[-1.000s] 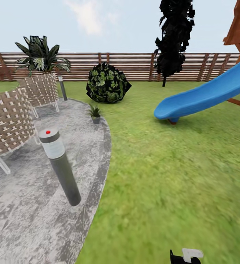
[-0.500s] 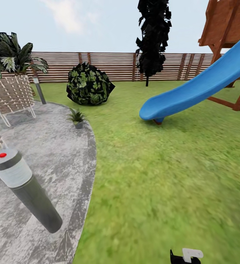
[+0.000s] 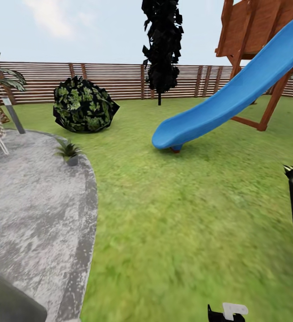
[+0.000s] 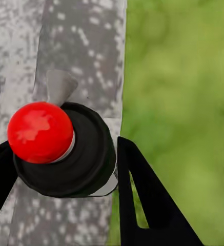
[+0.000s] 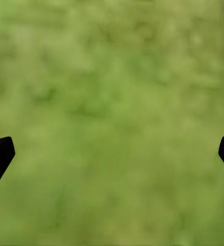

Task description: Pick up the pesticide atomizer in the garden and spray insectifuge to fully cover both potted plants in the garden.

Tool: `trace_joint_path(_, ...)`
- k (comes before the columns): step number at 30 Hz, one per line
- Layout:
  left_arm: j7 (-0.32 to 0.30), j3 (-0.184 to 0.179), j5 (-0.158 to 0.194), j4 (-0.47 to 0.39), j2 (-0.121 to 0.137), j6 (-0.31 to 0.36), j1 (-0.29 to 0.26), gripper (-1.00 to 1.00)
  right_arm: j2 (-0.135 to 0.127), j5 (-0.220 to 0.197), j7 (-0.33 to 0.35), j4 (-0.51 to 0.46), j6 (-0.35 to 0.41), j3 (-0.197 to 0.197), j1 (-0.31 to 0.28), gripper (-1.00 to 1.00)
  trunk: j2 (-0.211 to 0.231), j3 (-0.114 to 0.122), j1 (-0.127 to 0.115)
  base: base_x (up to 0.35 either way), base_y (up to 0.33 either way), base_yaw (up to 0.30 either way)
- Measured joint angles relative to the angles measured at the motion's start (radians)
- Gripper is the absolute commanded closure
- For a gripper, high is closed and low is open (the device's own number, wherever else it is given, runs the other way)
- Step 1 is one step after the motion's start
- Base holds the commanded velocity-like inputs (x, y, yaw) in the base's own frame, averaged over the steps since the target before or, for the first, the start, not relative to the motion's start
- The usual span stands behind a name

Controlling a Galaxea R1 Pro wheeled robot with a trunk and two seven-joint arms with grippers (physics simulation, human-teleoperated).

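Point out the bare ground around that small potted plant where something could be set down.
Bare paving lies on the patio in front of the potted plant. Open lawn runs from the patio edge to the slide. Behind the plant it is tighter, toward the bush.
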Motion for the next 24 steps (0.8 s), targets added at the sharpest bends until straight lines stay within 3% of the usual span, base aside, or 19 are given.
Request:
trace_joint_path(13,0.0,0.0,0.0,0.0,0.0,0.0,0.0,1.0,0.0,0.0,0.0,0.0,0.0,0.0,0.0,-1.0,0.0,0.0,0.0,0.338,0.0,-0.261)
trace_joint_path(24,0.0,0.0,0.0,0.0,0.0,0.0,0.0,1.0,-0.002,0.004,0.002,0.0,0.0,0.0,0.0,-1.0,0.0,0.0,0.0,0.338,0.0,-0.028)
